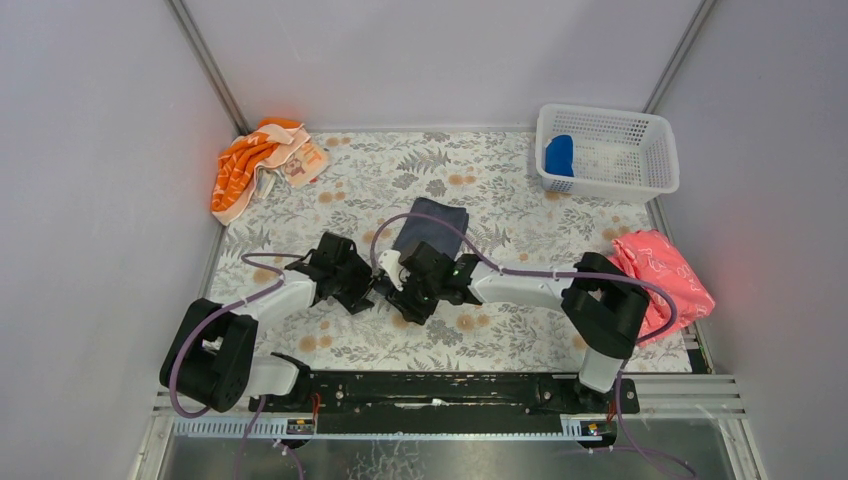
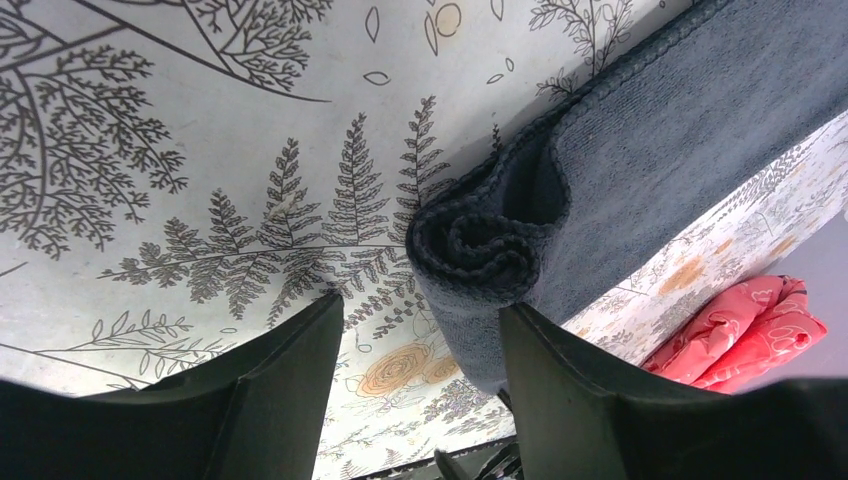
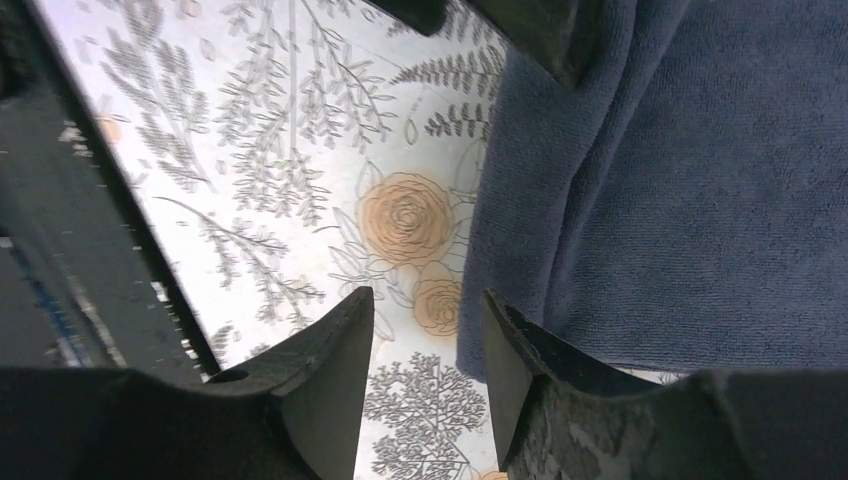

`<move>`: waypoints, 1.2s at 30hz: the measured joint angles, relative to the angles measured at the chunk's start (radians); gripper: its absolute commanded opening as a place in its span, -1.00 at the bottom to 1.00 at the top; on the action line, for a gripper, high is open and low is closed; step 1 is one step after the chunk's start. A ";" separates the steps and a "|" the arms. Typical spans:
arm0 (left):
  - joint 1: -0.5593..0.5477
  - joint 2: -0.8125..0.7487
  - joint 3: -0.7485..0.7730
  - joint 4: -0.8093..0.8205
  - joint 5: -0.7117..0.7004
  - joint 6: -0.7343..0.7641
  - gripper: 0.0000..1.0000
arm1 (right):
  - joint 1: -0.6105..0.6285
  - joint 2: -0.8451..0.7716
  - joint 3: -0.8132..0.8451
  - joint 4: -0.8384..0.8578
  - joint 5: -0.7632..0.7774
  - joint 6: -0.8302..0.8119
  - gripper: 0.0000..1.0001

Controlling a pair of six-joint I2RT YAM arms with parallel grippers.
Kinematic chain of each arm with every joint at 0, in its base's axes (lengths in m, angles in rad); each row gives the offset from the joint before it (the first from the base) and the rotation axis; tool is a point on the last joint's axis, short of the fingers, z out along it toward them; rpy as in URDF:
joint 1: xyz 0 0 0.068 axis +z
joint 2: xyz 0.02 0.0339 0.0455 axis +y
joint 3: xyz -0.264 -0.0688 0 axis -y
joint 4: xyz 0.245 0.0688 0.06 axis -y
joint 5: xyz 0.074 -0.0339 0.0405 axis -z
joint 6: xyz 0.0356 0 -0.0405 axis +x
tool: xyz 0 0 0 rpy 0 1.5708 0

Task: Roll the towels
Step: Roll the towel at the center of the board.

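Note:
The dark slate-grey towel (image 1: 432,228) lies on the flowered tablecloth, its near end wound into a small roll (image 2: 480,250) and the rest flat beyond. My left gripper (image 2: 420,330) is open at that rolled end, which sits just inside the right finger (image 2: 570,390). My right gripper (image 3: 425,310) is open over bare tablecloth, with the grey towel's edge (image 3: 680,200) against its right finger (image 3: 530,370). In the top view both grippers (image 1: 375,293) (image 1: 405,300) meet at the towel's near end. The bright blue towel (image 1: 559,155) sits rolled in the basket.
A white basket (image 1: 650,160) stands at the back right. An orange striped cloth (image 1: 262,165) is bunched at the back left, and a pink cloth (image 1: 660,268) lies at the right edge. The black base rail (image 1: 450,390) runs along the near edge.

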 measured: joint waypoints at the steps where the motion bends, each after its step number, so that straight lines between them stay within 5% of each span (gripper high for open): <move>1: 0.000 -0.001 0.000 0.000 0.000 -0.001 0.16 | 0.009 0.013 0.000 0.000 0.026 -0.012 0.01; 28: 0.000 0.016 0.004 -0.002 0.000 -0.011 0.04 | 0.049 0.115 0.024 0.015 0.267 -0.145 0.03; 31: 0.000 0.029 0.013 -0.002 0.005 -0.011 0.04 | 0.053 0.117 0.024 0.015 0.286 -0.146 -0.08; 36: 0.000 0.029 0.016 -0.004 0.005 -0.010 0.06 | 0.056 0.128 0.035 0.009 0.317 -0.152 -0.58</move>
